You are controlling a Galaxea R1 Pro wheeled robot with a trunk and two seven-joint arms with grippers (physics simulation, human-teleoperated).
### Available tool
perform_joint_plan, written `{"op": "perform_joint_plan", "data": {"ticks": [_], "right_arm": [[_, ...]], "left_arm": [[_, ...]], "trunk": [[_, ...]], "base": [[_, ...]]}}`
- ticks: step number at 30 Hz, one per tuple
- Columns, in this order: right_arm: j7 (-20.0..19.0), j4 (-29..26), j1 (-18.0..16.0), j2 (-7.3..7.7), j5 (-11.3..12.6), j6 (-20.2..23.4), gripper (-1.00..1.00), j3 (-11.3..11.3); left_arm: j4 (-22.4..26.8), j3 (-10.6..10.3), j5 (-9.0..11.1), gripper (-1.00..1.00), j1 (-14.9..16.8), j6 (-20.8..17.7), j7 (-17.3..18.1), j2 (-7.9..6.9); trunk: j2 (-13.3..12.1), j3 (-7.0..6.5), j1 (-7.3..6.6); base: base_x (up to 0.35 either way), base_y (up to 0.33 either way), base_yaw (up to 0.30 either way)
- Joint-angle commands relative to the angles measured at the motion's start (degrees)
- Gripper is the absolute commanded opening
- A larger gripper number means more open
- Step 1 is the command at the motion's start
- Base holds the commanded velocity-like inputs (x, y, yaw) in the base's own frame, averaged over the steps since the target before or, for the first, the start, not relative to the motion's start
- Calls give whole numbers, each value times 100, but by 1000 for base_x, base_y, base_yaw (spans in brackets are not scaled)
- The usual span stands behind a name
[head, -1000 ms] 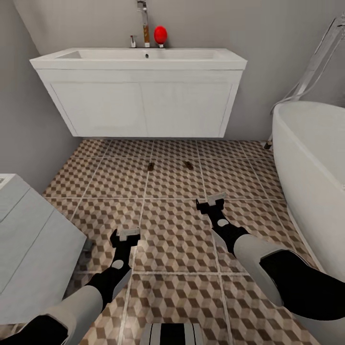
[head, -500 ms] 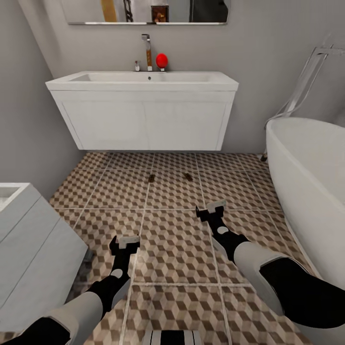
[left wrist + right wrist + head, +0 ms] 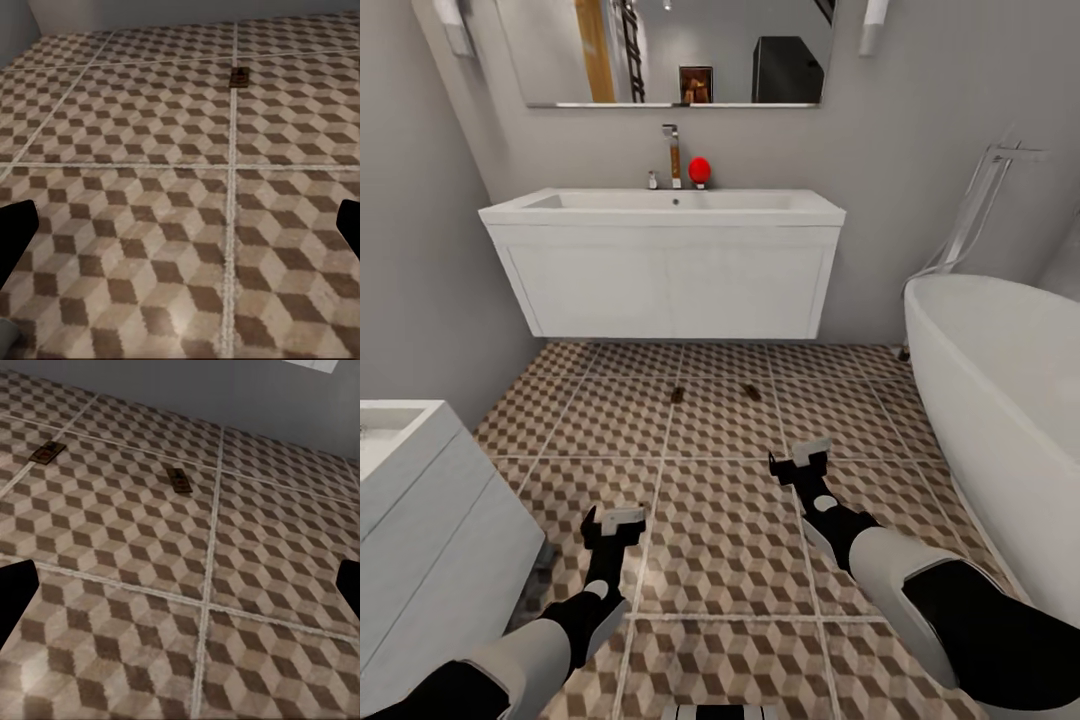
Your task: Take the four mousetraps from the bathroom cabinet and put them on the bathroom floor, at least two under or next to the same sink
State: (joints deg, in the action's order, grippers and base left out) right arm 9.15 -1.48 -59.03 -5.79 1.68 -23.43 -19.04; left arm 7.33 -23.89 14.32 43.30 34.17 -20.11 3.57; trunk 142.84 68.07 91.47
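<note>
Mousetraps, two tiny flat tan-wood boards with dark metal parts (image 3: 676, 395) (image 3: 753, 392), lie just before the long white wall-hung sink (image 3: 665, 262); they look light, stiff and best pinched by the board's edges, while the left gripper (image 3: 612, 522) and right gripper (image 3: 801, 463) are both wide apart and empty.

bathroom floor (image 3: 720, 520): cube-pattern tiles | on it: two mousetraps (image 3: 677, 394) (image 3: 753, 392), apart, near sink

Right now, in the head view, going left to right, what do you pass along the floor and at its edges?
white drawer unit → left gripper → left mousetrap → right mousetrap → right gripper → bathtub
</note>
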Motion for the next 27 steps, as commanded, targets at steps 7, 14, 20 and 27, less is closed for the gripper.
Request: {"op": "perform_joint_plan", "data": {"ticks": [7,14,20,27], "right_arm": [[34,8,90,-20,23,-16,100,-48],[34,8,140,0,20,-22,100,-42],[42,8,398,105,17,-166,100,-39],[43,8,445,133,16,-199,100,-39]], "left_arm": [[-119,-46,37,100,3,32,-29,-17],[-313,-45,43,100,3,41,-24,-22],[-392,-45,44,100,3,45,168,-15],[-405,-38,51,100,3,45,313,-22]], "trunk": [[-281,-186,-155],[-561,-377,-309],[-802,-539,-441],[-1083,-730,-594]], "base": [[0,0,0],[0,0,0],[0,0,0],[0,0,0]]}}
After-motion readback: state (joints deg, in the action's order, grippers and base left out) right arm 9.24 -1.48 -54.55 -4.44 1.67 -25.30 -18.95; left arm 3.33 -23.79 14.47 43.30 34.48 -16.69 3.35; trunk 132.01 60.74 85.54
